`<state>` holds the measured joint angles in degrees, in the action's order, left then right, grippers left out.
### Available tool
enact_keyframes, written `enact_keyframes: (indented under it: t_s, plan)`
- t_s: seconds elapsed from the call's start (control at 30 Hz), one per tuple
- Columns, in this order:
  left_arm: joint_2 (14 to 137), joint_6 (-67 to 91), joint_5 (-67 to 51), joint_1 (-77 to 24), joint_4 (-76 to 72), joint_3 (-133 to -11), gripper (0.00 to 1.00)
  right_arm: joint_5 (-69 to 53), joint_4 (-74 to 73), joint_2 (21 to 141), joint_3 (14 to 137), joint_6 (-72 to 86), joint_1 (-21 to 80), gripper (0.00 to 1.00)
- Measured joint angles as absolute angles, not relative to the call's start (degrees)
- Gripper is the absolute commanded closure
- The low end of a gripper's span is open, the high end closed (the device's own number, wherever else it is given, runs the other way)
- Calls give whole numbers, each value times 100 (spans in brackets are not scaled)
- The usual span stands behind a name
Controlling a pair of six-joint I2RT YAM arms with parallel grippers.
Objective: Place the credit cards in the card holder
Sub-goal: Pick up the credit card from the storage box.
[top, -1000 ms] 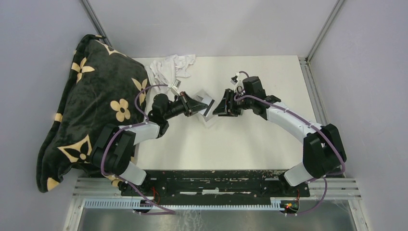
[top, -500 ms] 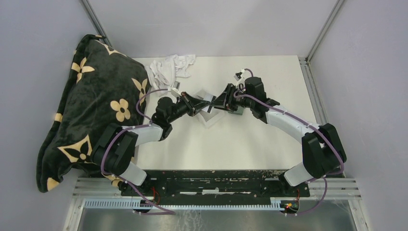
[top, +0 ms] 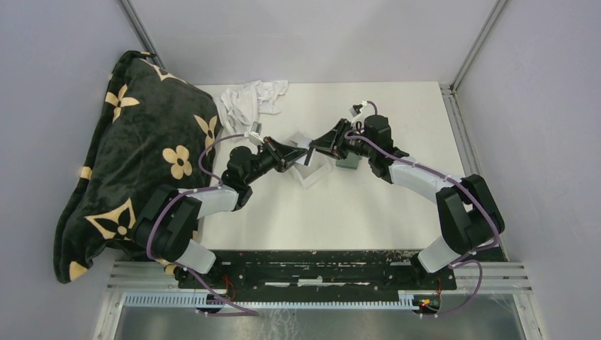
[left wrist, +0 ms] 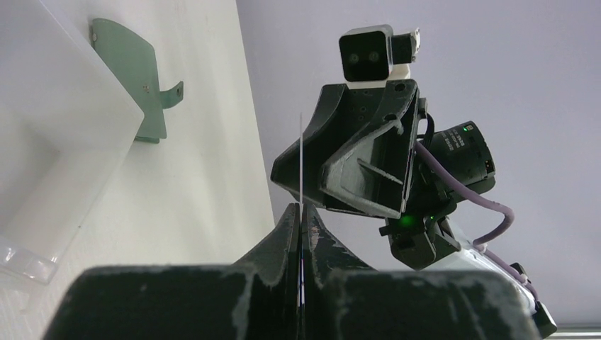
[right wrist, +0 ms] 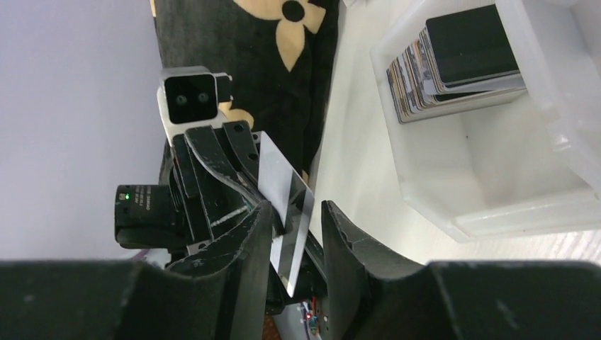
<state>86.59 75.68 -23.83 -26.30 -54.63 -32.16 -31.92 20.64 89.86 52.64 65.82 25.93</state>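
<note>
My left gripper (left wrist: 300,207) is shut on a thin silvery credit card (left wrist: 300,159), seen edge-on and held up off the table. In the right wrist view that card (right wrist: 283,185) stands between the fingers of my right gripper (right wrist: 295,207). Those jaws are open, with a gap on the card's right side. From above, the two grippers (top: 290,151) (top: 320,144) meet tip to tip over the clear tray (top: 317,176). More credit cards (right wrist: 461,64) are stacked in the tray (right wrist: 496,205). The grey-green card holder (left wrist: 135,64) lies on the table beyond the tray, partly under my right arm (top: 347,163).
A dark blanket with cream flowers (top: 142,142) covers the table's left side. A crumpled white cloth (top: 251,99) lies at the back, left of centre. Frame posts stand at the two back corners.
My right gripper has moved toward the back to meet the left gripper, and its jaws have narrowed around the card. The left gripper has lifted the card slightly toward it.
</note>
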Motion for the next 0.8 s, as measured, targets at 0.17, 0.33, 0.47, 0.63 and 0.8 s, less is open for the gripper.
enact_keyframes:
  t_s: [0.17,0.33,0.47,0.63,0.8]
  plan:
    - [8659,7585,-2346,-2663,-5470,-3159,97,-3229,2477,9212,5264,6847,2574,68]
    - [8663,7612,-2255,-2679,-5487,-3153,97,-3299,2692,9391,5264,7057,2574,80]
    - [8722,7708,-2246,-2679,-5636,-3153,97,-3352,2882,9393,5264,7188,2569,96]
    - [9021,8016,-2237,-2687,-6023,-3157,66,-3402,2993,9461,5264,7330,2515,99]
    - [9137,8090,-2211,-2687,-5953,-3159,50,-3459,2849,9476,5343,7356,2471,99]
